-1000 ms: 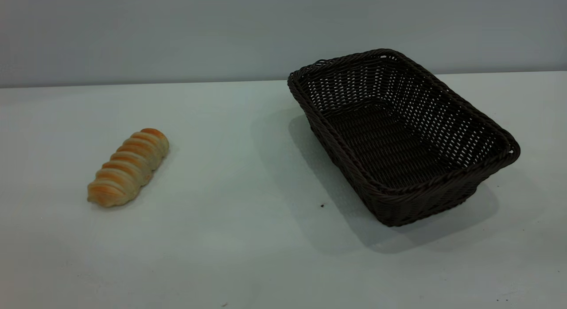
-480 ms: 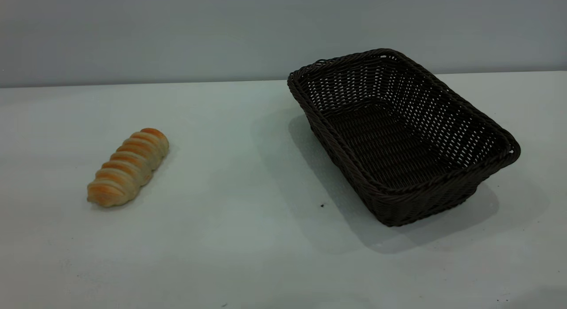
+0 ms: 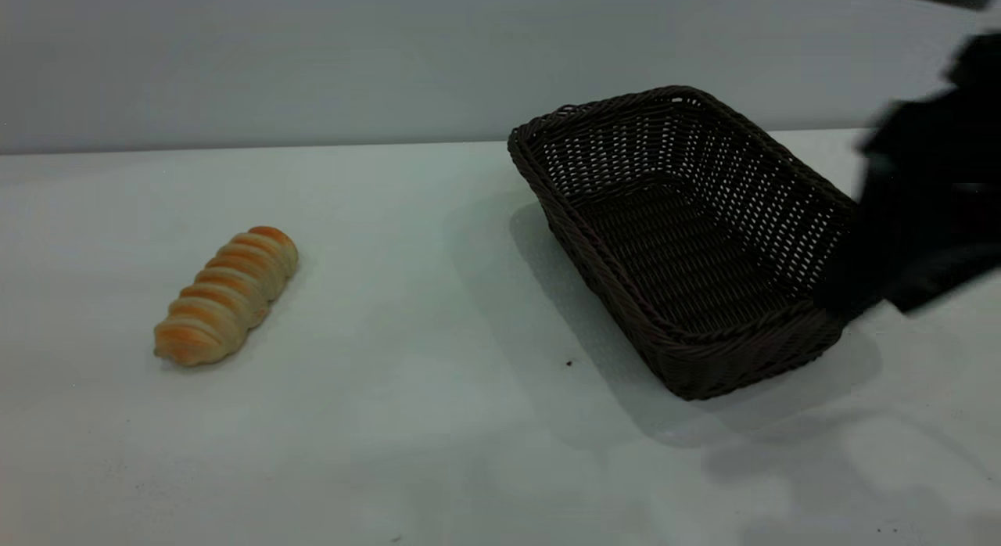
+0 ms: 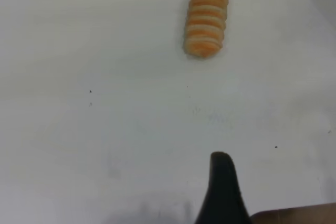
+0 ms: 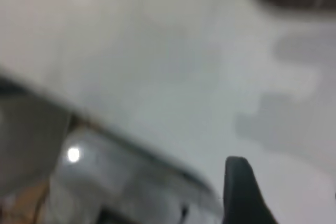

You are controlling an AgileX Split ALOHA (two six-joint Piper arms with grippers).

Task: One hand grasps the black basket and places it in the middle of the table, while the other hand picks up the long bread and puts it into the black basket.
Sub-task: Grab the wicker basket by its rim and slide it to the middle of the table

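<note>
Neither step of the task looks done yet. The black basket (image 3: 704,249) sits empty on the tabletop (image 3: 438,421) out toward three o'clock in the outside view, not in the middle, one short end turned toward the camera and its long sides running back toward eleven o'clock. The long bread (image 3: 227,296) lies flat on the bare surface at about nine o'clock, well apart from the basket, its ridged golden crust up. The right hand (image 3: 923,186) shows as a dark blurred mass at the basket's three o'clock side, overlapping the near right corner of the rim; whether it touches the wicker, and whether it is released or clenched, I cannot tell. The left hand (image 4: 223,192) does not appear in the outside view; its own wrist camera shows only one dark fingertip (image 4: 221,169) above the surface with the bread some way ahead of it, so its state cannot be told either. Still to come, by my reading: grip the basket, bring it to the centre, lift the bread and drop it in. The tabletop is pale grey-white and smooth, with a few tiny dark specks (image 3: 569,364) and soft shadows beside the basket. Behind it stands a plain grey wall (image 3: 313,61).
</note>
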